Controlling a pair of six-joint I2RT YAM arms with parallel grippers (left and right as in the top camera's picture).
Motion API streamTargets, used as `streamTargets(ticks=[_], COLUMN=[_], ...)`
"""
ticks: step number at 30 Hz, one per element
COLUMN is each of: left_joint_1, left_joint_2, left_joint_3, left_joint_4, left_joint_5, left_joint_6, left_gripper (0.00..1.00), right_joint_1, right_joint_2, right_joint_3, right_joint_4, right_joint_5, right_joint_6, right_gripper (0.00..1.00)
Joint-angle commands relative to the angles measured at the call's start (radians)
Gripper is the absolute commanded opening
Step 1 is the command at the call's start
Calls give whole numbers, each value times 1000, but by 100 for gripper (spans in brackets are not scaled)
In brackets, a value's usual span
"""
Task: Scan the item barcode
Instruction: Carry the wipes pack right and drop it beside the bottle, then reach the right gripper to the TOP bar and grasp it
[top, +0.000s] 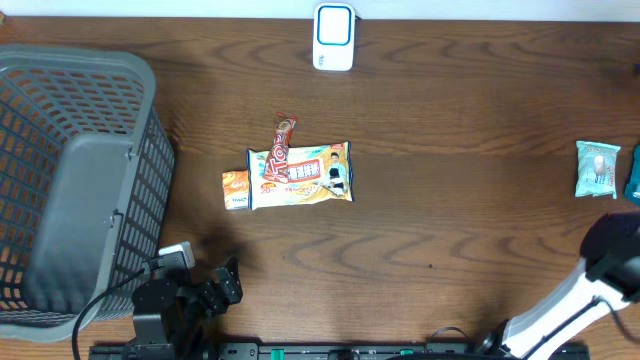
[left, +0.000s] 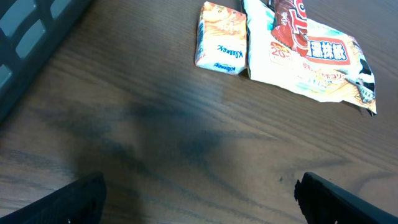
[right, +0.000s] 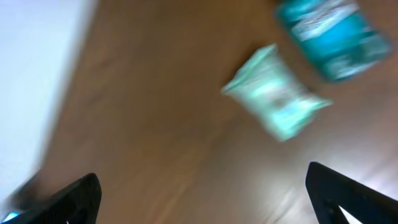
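Right gripper (right: 202, 177) gapes empty; I see a mint-green packet (right: 273, 93) at one o'clock, blurred. Left gripper (left: 200, 182) likewise spread, empty.

A small orange tissue pack (left: 221, 38) lies just beside a flat snack bag (left: 317, 65) (red bar (left: 291, 25) on top).

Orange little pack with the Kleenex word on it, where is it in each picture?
Overhead: the orange pack lies left of the middle, right beside the left end of the big snack bag.
Left wrist: near the top middle, with the big snack bag on its right.
Right wrist: not in it.
Shared landmark: the big snack bag, seen in the overhead and left wrist views.
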Motion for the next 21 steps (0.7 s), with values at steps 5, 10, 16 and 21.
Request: streamTargets(ticks=[5,10,16,21], left_joint_1=[2,2,2,2], left_joint_2=[-5,-5,-5,-5], left_joint_3=[-5,-5,-5,-5], left_joint_4=[-34,-34,-34,-34], left_joint_5=[1,1,1,1], left_joint_6=[6,6,6,6], left_gripper=[98,98,98,98], right_joint_1=[311,593,905,1053], right_joint_2=[-51,0,172,335], right_joint_3=[9,-19,-29,-29], right_joint_4=[-71,-57,44,220], right_joint_5=[-328,-310,-278,-239], right_joint_6=[-194,-251,-232,-164], right_gripper=[99,99,99,93])
